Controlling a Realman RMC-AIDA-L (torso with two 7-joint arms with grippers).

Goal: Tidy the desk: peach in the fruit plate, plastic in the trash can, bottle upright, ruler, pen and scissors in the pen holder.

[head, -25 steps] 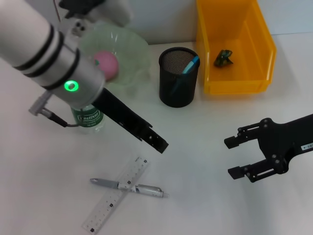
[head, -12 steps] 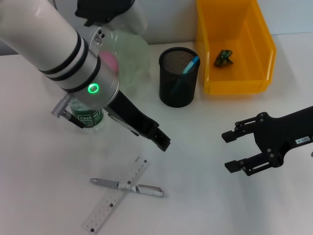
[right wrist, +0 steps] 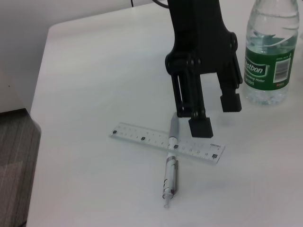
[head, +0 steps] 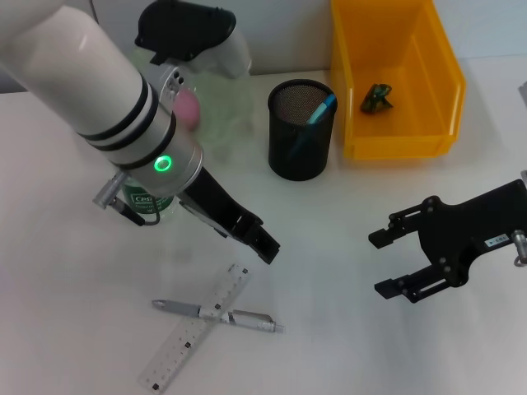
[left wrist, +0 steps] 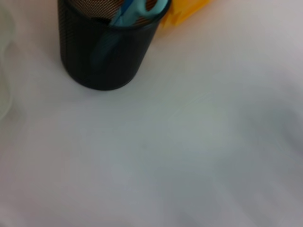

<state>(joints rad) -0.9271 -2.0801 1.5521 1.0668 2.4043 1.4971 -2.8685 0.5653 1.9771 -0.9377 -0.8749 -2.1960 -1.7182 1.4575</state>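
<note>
A clear ruler (head: 194, 336) lies at the front of the desk with a silver pen (head: 219, 313) crossed over it; both also show in the right wrist view, ruler (right wrist: 142, 137) and pen (right wrist: 170, 165). My left gripper (head: 265, 245) hangs open just above and behind them, its fingers (right wrist: 197, 124) empty. My right gripper (head: 381, 263) is open and empty at the right. The bottle (head: 146, 202) stands upright, half hidden by my left arm. The pink peach (head: 188, 105) sits in the green fruit plate (head: 231, 103). Blue scissors (head: 322, 108) stand in the black pen holder (head: 300, 140). Dark plastic (head: 377, 97) lies in the yellow trash can (head: 397, 140).
The pen holder (left wrist: 102, 52) and trash can stand side by side along the back. My left arm's white body covers the back left of the desk. Bare white desk lies between the two grippers and in front of the right one.
My left arm has swung rightward over the plate and bottle, its gripper tip staying above the ruler. The right gripper has edged a little to the left.
</note>
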